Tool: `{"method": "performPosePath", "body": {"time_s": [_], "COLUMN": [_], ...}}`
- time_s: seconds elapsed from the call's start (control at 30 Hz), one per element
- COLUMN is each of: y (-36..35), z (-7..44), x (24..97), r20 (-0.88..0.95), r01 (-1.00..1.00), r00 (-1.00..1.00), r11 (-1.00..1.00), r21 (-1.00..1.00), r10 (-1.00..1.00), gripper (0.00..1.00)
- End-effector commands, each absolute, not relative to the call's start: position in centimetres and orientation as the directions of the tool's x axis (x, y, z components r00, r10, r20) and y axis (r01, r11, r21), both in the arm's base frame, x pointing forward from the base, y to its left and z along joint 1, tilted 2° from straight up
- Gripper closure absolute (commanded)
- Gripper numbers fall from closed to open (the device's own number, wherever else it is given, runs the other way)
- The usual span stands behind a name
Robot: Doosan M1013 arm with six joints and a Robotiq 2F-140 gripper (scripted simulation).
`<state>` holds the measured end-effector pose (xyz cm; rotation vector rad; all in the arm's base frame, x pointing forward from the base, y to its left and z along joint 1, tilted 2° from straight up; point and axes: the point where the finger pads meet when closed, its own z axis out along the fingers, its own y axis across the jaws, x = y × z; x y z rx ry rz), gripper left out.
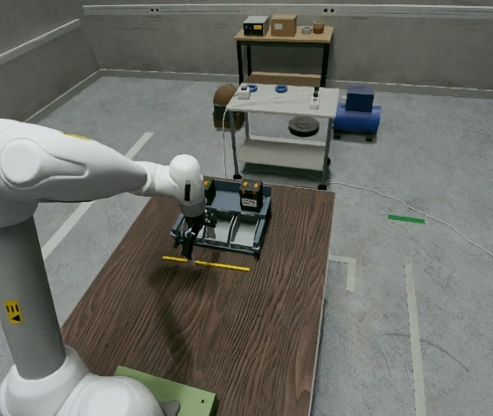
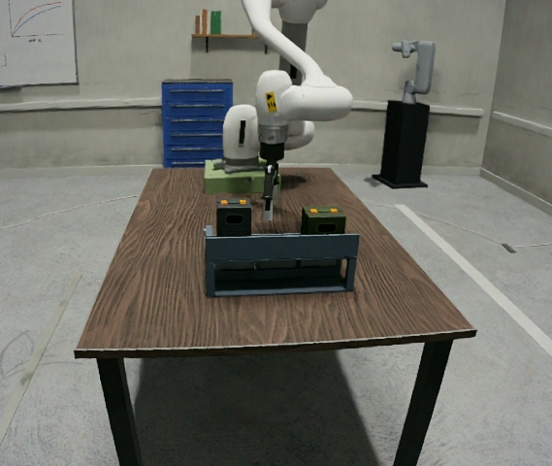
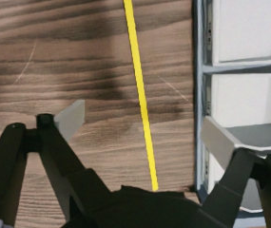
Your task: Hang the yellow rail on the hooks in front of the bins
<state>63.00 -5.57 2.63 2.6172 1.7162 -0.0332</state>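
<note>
The yellow rail [image 1: 223, 266] [image 3: 137, 66] lies flat on the wooden table [image 1: 237, 335] [image 2: 165, 301], just in front of the blue bin rack [image 1: 262, 215] [image 2: 280, 248] [image 3: 199, 71] and parallel to its front edge. My gripper [image 1: 189, 256] [image 2: 269, 213] [image 3: 144, 119] is open and empty. It points straight down, low over the rail, with one finger on each side of it, left of the rail's middle. In the wrist view the right finger hangs over the rack's front edge. The hooks on the rack's front are too small to make out. In the exterior view the rack hides the rail.
Two dark boxes with orange tops [image 1: 250, 196] [image 2: 234, 216] [image 2: 323, 220] sit at the back of the rack, behind white bins [image 1: 243, 230] [image 3: 249, 28]. My arm's green base block [image 1: 184, 393] [image 2: 225, 182] is on the table's near end.
</note>
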Motion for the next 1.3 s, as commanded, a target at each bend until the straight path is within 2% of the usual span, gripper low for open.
{"method": "performPosePath", "body": {"time_s": [0.0,0.07,0.47,0.63,1.27], "y": [-5.6,-5.6,-5.6,-5.4,-5.3], "z": [3.0,3.2,3.2,3.8,4.2], "x": [62.9,62.9,62.9,63.0,63.1], "r20": [-0.027,-0.029,-0.029,-0.031,-0.031], "r01": [0.954,0.975,0.975,0.992,0.992], "r00": [0.299,0.221,0.221,0.122,0.122], "r11": [-0.299,-0.222,-0.222,-0.123,-0.123], "r21": [-0.003,-0.004,-0.004,-0.006,-0.006], "r10": [0.954,0.975,0.975,0.992,0.992], "gripper": [0.00,0.00,0.00,0.00,0.00]}}
